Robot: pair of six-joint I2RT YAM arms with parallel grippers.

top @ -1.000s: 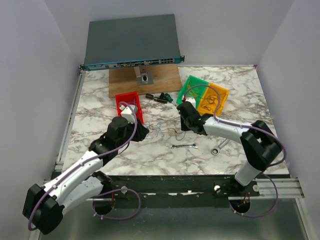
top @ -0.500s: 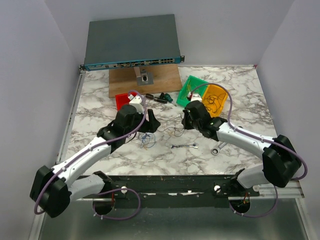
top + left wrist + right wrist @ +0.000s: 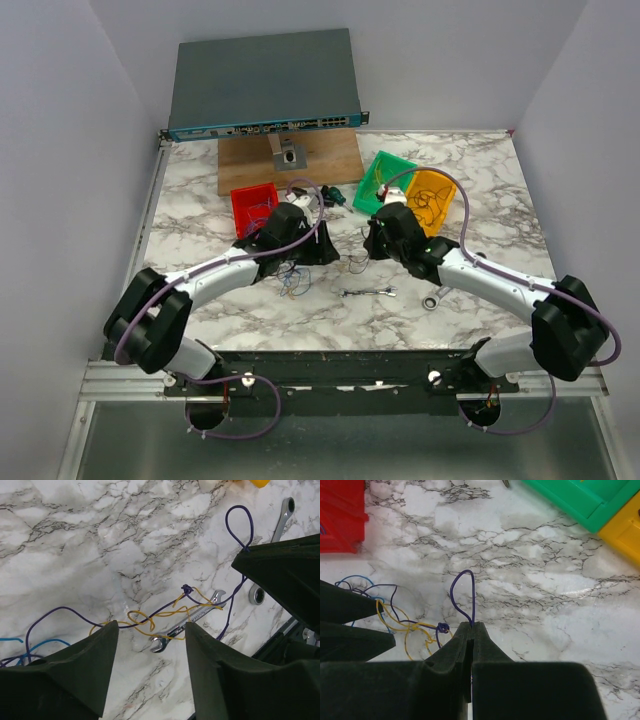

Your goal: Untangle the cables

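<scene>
The cables are thin purple, yellow and blue wires (image 3: 292, 280) lying loose on the marble between my two grippers. In the left wrist view a purple wire (image 3: 60, 611) and a yellow wire (image 3: 142, 617) cross and meet at a small knot (image 3: 186, 587). My left gripper (image 3: 152, 625) is open and empty, hovering over these strands; it also shows in the top view (image 3: 328, 254). My right gripper (image 3: 471, 625) is shut on the purple wire, with a purple loop (image 3: 462, 595) sticking out past its tips. It faces the left gripper in the top view (image 3: 365, 250).
A small silver wrench (image 3: 368, 292) lies just in front of the cables, another wrench (image 3: 438, 296) to its right. A red bin (image 3: 252, 203) stands behind the left gripper, green (image 3: 385, 175) and yellow (image 3: 425, 197) bins behind the right. A wooden board (image 3: 290, 160) and a network switch sit at the back.
My left arm has swung right and forward, and its gripper now hangs close to the right gripper. The right gripper has lifted slightly with the purple wire and then held still.
</scene>
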